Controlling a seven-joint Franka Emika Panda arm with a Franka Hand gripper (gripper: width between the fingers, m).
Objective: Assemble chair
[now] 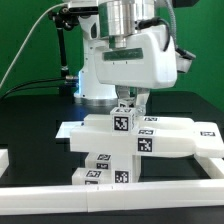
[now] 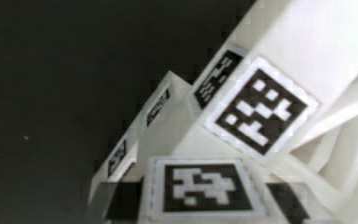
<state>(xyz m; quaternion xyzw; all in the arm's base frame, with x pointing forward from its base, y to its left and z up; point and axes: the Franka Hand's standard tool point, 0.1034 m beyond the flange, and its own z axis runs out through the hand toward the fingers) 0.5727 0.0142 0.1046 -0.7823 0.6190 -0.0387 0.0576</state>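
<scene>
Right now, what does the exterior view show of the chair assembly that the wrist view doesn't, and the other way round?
Only the exterior view shows the whole setup: the robot arm, its gripper down on the top tagged block, the flat panel beneath, the black table and the low white rail in front. Only the wrist view gives a close look at the tag patterns; both fingers are visible there, at the bottom on either side of the tagged block. Both show white chair parts carrying black-and-white tags over the dark table.

Arm (image 1: 125,55): glossy white rounded housing, silver-grey cylindrical section on top, dark joint bands, black cables upper left.
</scene>
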